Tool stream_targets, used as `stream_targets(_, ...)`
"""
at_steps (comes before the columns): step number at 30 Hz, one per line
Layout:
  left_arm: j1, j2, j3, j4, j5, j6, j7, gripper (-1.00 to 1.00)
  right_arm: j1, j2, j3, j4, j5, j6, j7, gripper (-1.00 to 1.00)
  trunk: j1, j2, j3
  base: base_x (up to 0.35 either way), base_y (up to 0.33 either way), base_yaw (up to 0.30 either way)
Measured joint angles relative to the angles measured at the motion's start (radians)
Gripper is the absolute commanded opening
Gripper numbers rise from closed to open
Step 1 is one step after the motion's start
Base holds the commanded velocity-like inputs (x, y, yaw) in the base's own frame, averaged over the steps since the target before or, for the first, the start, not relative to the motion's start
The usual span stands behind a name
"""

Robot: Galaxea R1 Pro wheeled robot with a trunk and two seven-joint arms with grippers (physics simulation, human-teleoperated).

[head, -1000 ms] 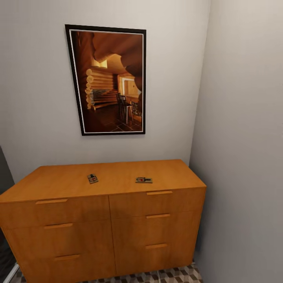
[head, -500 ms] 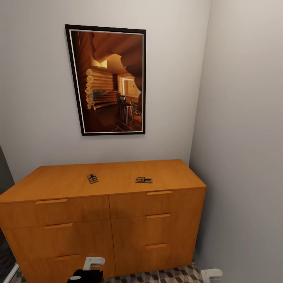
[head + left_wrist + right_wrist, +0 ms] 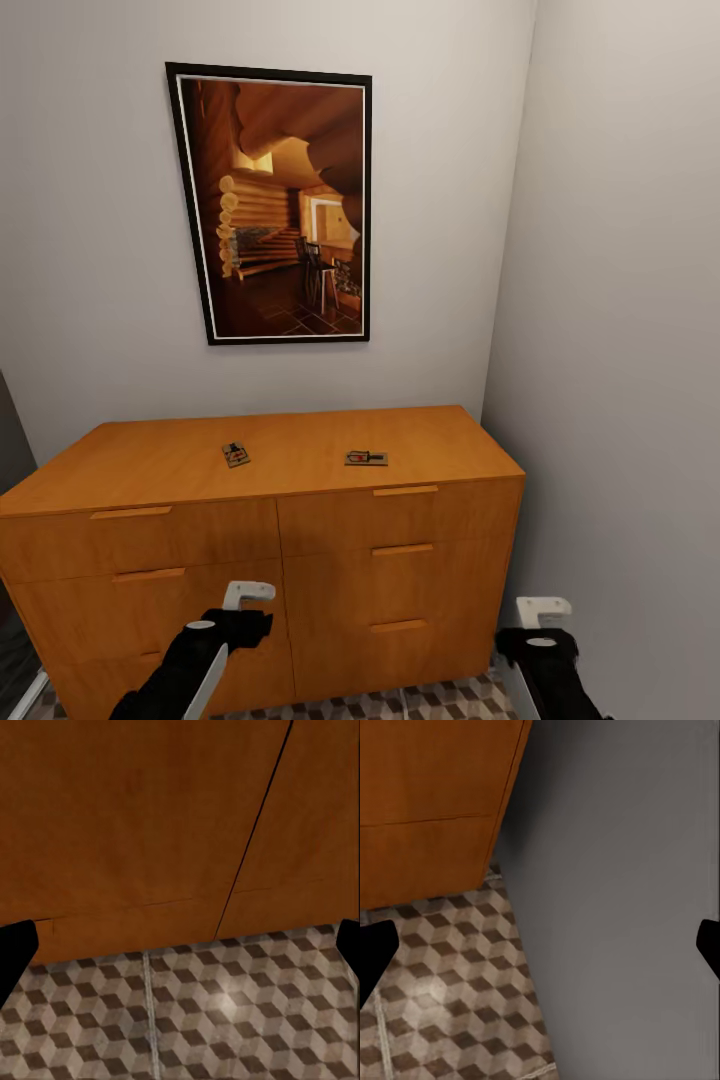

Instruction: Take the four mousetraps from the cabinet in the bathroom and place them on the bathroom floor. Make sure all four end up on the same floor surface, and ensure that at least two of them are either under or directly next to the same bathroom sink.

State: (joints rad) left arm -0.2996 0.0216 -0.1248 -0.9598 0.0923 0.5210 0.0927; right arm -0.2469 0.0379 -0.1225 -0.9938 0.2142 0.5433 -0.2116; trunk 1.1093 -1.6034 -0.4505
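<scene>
Both arms are rising into our head view now, left gripper (image 3: pixel 247 596) and right gripper (image 3: pixel 542 612) with fingers spread empty, reaching for two mousetraps (image 3: pixel 236 455) lying untouched on the cabinet (image 3: pixel 300 520) top.

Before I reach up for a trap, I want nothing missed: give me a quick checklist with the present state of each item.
1. Two mousetraps lie flat on the cabinet top, left mousetrap and right mousetrap: ok.
2. All four located: not ok, two seen.
3. Left gripper open and holding nothing, fingertips wide apart in the left wrist view: ok.
4. Right gripper open and holding nothing: ok.
5. Grippers at trap height: not ok, both low before the drawer fronts.
6. Right arm's room beside the wall: cannot tell.
</scene>
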Motion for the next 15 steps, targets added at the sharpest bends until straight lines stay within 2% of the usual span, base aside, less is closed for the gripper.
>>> stream_targets(10,0.001,0.003,-0.003,-0.225,0.002,0.153,-0.001,1.0,0.0,-0.002,-0.001,-0.296,-0.066,0.251,0.042,1.0,0.0,0.0,0.0,0.0,0.0,0.0)
stream_targets(15,0.001,0.003,-0.003,-0.292,0.002,0.196,-0.001,1.0,0.0,-0.001,-0.001,-0.393,-0.08,0.331,0.049,1.0,0.0,0.0,0.0,0.0,0.0,0.0)
